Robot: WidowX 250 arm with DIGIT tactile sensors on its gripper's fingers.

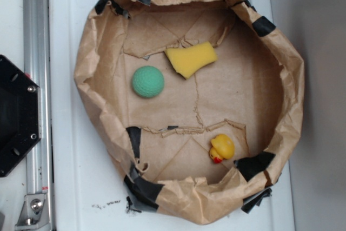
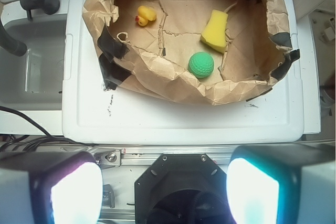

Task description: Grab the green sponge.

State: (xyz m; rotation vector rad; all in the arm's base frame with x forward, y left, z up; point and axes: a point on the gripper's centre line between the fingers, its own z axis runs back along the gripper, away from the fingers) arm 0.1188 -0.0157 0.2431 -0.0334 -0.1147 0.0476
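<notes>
- Green sponge (image 1: 147, 81): round, lying untouched in paper basin (image 1: 292, 79).
- End effector (image 2: 164, 187): fingers spread apart, empty, well short of basin.
- Remaining: approach, descend, grasp.

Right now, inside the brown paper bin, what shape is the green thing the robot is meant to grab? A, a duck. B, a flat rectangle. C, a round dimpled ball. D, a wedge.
C: the green sponge is a round ball with a dimpled surface, lying on the paper floor beside the yellow wedge sponge, while the rubber duck sits apart near one wall of the paper bin.
</notes>
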